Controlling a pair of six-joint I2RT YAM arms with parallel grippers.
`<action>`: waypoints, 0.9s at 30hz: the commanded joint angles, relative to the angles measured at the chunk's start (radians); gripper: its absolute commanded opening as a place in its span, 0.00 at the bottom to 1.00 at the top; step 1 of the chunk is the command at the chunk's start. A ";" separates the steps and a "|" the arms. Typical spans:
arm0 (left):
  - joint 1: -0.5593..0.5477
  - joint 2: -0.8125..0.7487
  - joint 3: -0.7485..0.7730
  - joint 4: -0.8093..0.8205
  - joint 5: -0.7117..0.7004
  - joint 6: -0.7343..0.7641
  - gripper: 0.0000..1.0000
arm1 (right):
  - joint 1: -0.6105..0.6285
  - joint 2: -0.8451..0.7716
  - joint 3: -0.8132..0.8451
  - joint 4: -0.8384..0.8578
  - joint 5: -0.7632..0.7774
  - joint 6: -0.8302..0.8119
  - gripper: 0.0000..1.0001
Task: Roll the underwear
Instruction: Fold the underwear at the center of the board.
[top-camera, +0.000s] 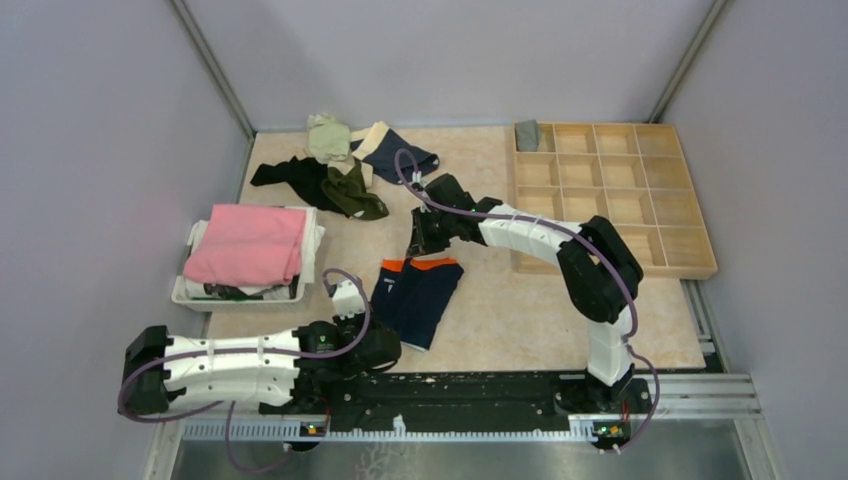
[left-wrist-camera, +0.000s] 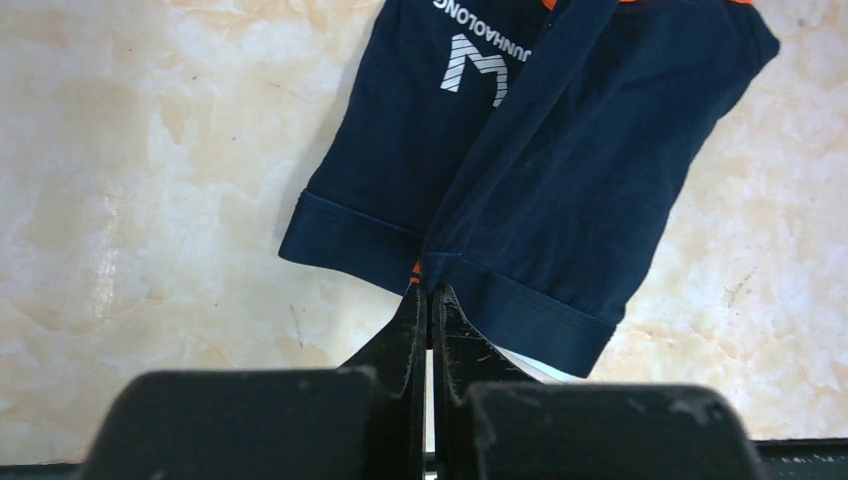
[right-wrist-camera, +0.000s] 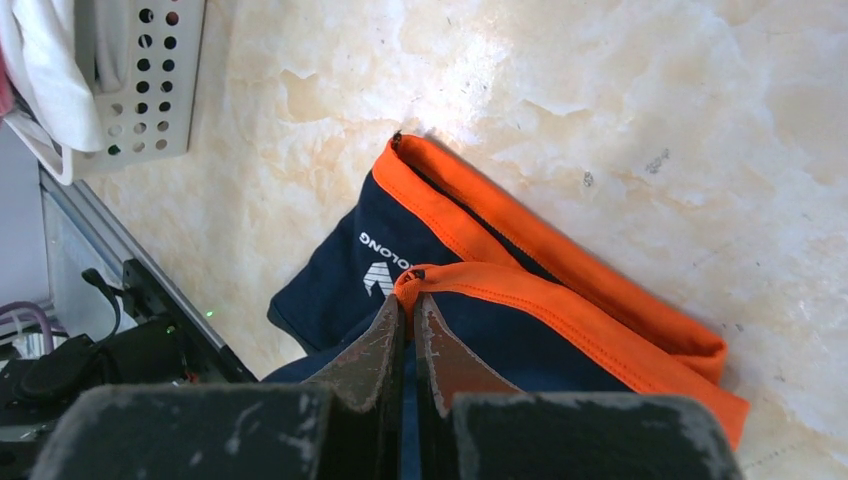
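One grey roll (top-camera: 527, 134) sits in a corner box of the wooden tray (top-camera: 700, 268), so it looks like one piece is done. The navy pair (top-camera: 425, 300) lies flat in the middle of the tabletop (top-camera: 530, 320). One side is folded over the other, but it is not rolled yet. The left gripper (left-wrist-camera: 430, 305) is clenched at the bottom hem (left-wrist-camera: 530, 310), and it looks like it pinches the edge of the folded side. The right gripper (right-wrist-camera: 410, 305) is clenched at the orange waistband (right-wrist-camera: 560, 300), and it seems to pinch the corner of that same folded side. So I think the robot is at the folding step, and the rolling comes after that. A pile (top-camera: 340, 175) of more underwear waits at the back of the tabletop, all loose and crumpled. Most of the job is left to do.
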 joint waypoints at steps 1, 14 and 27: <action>-0.005 0.028 -0.017 -0.047 -0.023 -0.053 0.00 | 0.005 0.042 0.070 0.085 -0.028 0.001 0.00; -0.003 0.083 -0.027 -0.064 -0.073 -0.122 0.04 | 0.004 0.089 0.083 0.127 -0.042 0.014 0.00; 0.041 0.146 0.013 -0.016 -0.087 -0.042 0.00 | 0.001 0.051 0.077 0.106 -0.003 -0.002 0.00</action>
